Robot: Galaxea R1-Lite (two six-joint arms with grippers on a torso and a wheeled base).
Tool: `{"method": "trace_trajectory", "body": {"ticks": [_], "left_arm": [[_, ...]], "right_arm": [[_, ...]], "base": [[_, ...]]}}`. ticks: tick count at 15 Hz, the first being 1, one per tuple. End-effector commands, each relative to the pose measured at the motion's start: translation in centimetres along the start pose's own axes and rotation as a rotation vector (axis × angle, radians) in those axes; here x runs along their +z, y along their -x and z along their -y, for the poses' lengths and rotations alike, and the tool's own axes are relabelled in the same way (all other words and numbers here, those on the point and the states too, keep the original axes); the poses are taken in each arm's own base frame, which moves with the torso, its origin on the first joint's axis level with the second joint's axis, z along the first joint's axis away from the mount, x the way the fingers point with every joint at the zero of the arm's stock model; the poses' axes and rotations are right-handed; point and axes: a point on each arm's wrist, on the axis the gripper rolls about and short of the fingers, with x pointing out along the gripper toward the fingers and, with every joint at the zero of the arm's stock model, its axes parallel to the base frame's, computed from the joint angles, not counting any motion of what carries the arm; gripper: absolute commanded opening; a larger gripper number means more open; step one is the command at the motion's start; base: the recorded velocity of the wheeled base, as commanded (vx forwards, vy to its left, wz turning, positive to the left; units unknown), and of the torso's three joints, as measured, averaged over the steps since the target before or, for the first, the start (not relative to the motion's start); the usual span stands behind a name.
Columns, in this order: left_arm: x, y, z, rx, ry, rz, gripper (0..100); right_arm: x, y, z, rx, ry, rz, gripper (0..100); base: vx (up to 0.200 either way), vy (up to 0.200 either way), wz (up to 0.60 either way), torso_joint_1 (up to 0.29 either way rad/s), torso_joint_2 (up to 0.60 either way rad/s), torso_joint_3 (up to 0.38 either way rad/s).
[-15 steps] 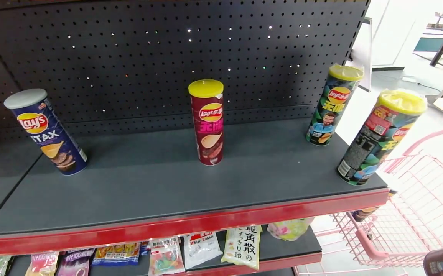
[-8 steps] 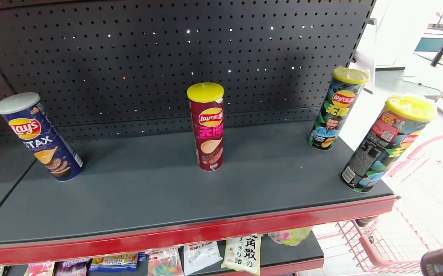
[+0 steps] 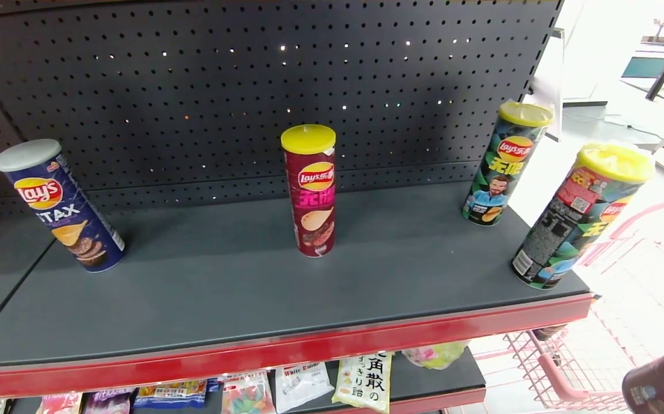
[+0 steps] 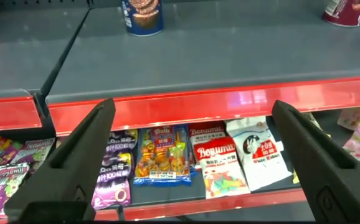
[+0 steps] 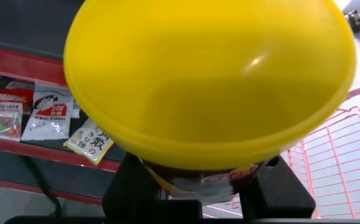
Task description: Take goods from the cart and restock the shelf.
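Four chip cans stand on the dark shelf (image 3: 240,287): a blue one (image 3: 58,204) at the left, a maroon one (image 3: 309,190) in the middle, a green one (image 3: 507,164) at the back right and a green-black one (image 3: 582,215) at the front right corner. My right gripper (image 5: 208,196) is shut on another maroon can with a yellow lid (image 5: 211,74). That can (image 3: 662,382) sits low at the right, beside the pink cart (image 3: 561,382). My left gripper (image 4: 195,180) hangs open in front of the shelf's red edge (image 4: 198,102), holding nothing.
A black pegboard (image 3: 251,86) backs the shelf. Wide bare gaps lie between the standing cans. Snack bags (image 3: 303,382) fill the lower shelf, also seen as bags (image 4: 217,158) under the red edge. The cart stands past the shelf's right end.
The head camera shifted a little a second ago. In the last half second the held maroon can has moved further into view at the bottom right.
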Motion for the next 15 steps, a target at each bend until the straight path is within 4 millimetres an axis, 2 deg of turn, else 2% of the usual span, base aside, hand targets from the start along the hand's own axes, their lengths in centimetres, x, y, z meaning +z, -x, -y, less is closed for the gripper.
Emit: {"method": "trace_trajectory", "body": {"ticks": [1,2,9,12,15], "left_arm": [[0.0,0.0,0.0,0.000,0.000,-0.001,100],[0.0,0.0,0.0,0.000,0.000,-0.001,100],[0.0,0.0,0.0,0.000,0.000,-0.001,100],[0.0,0.0,0.0,-0.001,-0.002,-0.001,100],[0.0,0.0,0.0,-0.001,-0.002,-0.001,100]], "right_arm": [[-0.2,-0.3,0.0,0.008,-0.001,-0.020,0],[-0.3,-0.3,0.0,0.006,-0.001,-0.020,0],[-1.1,0.3,-0.3,0.005,-0.002,-0.003,0],[-1.9,0.8,-0.6,0.006,-0.004,0.016,0],[-2.2,1.0,-0.7,0.006,-0.001,0.022,0]], "base": [[0.000,0.000,0.60,0.002,0.00,-0.002],[0.000,0.000,0.60,0.002,0.01,0.007],[0.000,0.000,0.00,0.000,0.00,0.000],[0.000,0.200,0.00,0.001,0.00,0.004],[0.000,0.000,0.00,0.000,0.00,0.000]]}}
